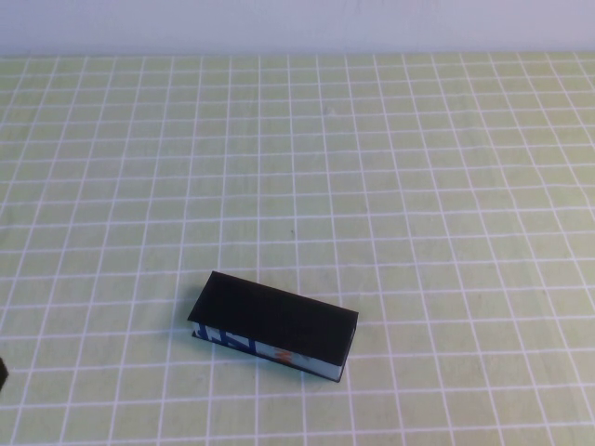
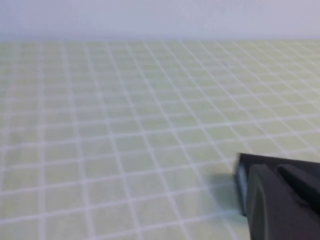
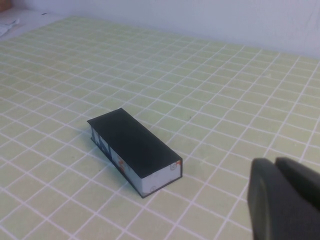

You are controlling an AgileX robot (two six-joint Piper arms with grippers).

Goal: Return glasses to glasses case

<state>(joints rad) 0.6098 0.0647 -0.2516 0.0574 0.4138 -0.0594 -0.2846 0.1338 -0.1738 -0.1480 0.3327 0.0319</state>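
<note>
The glasses case lies on the table at about six o'clock in the high view, lid flat and shut, its printed long side facing the robot. The glasses show in no view; judging by the shut lid they may already lie inside, but that cannot be confirmed.

The left gripper hangs well above the table's eight o'clock edge, well apart from the case; only a dark sliver of it reaches the high view. The right gripper hangs off the case's right end, apart from it, outside the high view. Both stand closed and hold nothing.

The risk now: if the lid only rests rather than latches, a passing arm could nudge the light case, skewing it or popping the lid.
</note>
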